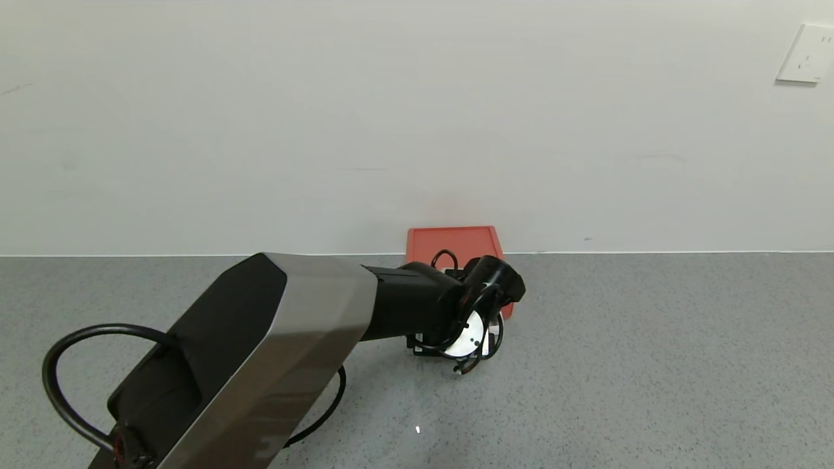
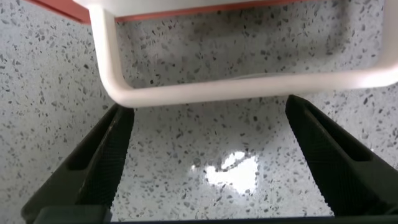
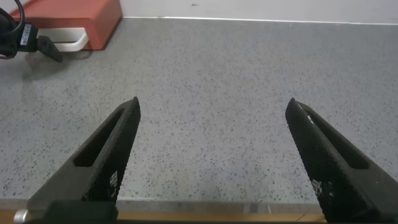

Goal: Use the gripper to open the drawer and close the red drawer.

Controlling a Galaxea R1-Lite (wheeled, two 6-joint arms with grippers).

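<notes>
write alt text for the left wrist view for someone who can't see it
The left gripper, fingers spread open, hovers over a speckled grey countertop just short of the white U-shaped handle of the red drawer. The handle bar runs across the gap in front of the fingertips, not yet gripped.

We count one small flat orange-red plastic drawer unit (image 1: 453, 242) standing against the wall, bearing one wide white U-shaped bar handle (image 2: 249, 87). We count two black robot grippers, the left gripper (image 2: 208, 115) at that handle with two dark fingers spread wide, and the right gripper (image 3: 211, 115) well apart from the drawer unit, likewise with two dark fingers spread. We also list one grey speckled stone-like tabletop (image 1: 651, 358), one white rectangular wall socket plate (image 1: 806, 53), and one black-and-silver arm (image 1: 273, 345) in the head view.
</notes>
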